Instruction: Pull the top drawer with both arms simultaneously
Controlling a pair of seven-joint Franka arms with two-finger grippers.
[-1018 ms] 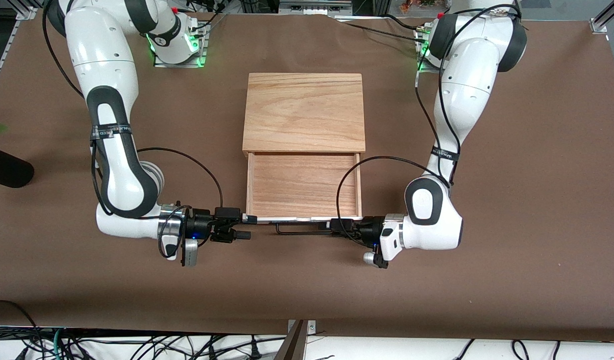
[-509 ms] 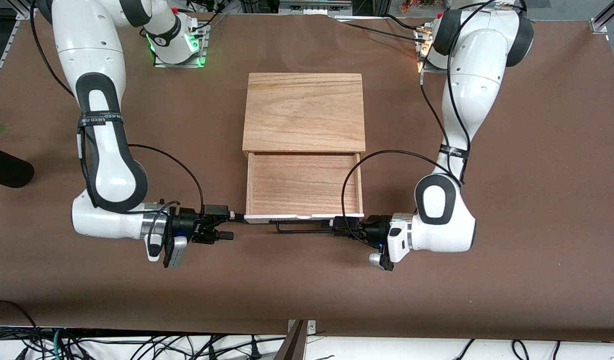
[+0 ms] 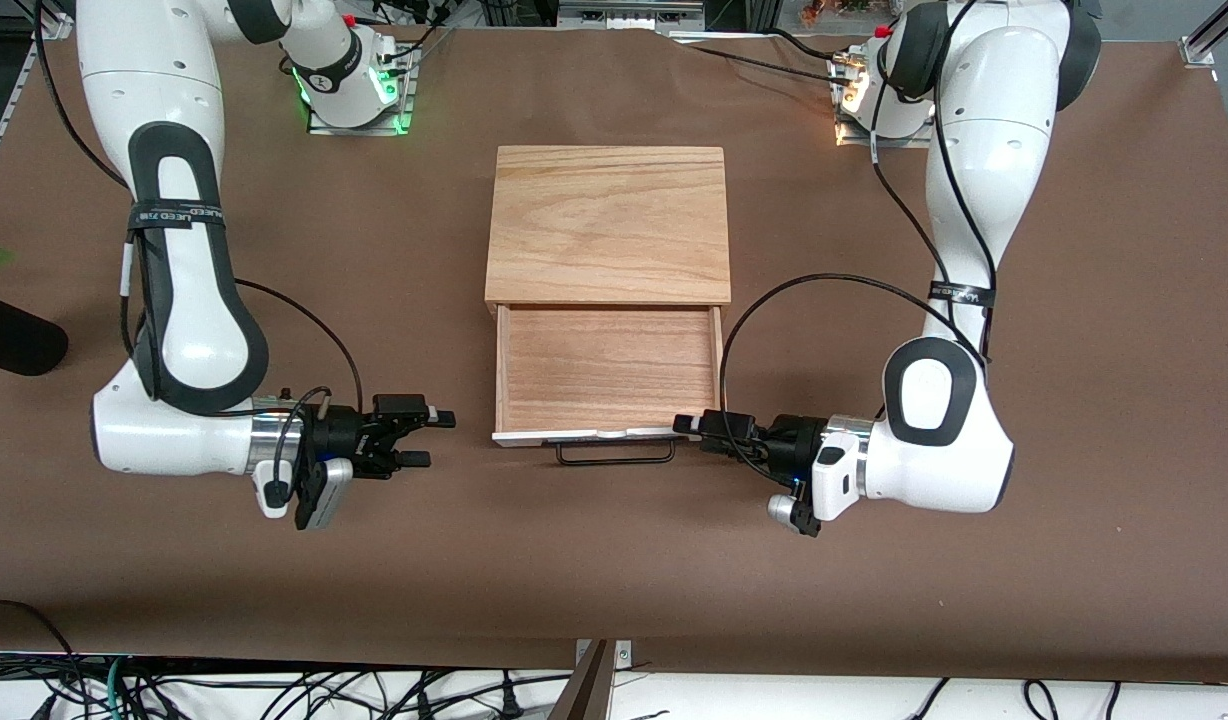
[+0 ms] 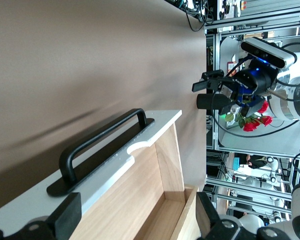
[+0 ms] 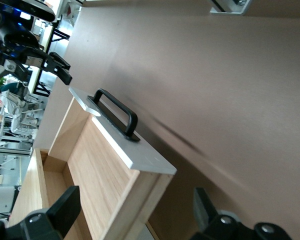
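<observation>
Drawer-pulling scene on a brown table (image 3: pixel 1074 350): the wooden box (image 3: pixel 608 222) sits midway between the two arm bases, and the top drawer (image 3: pixel 608 370) stands pulled out of it toward the front camera, its light-wood floor bare. Its white front panel (image 3: pixel 584 436) forms the edge nearest the camera, with the thin black wire handle (image 3: pixel 615 456) sticking out just past it.

The left gripper (image 3: pixel 696 432) hangs well above the table just beside the drawer's front corner at the left arm's end of the table. Its fingers (image 4: pixel 67 217) are spread wide and hold nothing; in the left wrist view the open drawer shows between them, though contact cannot be made out.

The right gripper (image 3: pixel 429 438) is high over bare table toward the right arm's end, apart from the drawer's other front corner. Its fingers (image 5: pixel 65 202) are also spread wide and empty, and the right wrist view shows that corner ahead of them, with the handle and the other gripper farther along.

Both arms (image 3: pixel 179 300) reach down from their bases and bend in toward the drawer front from either end.
</observation>
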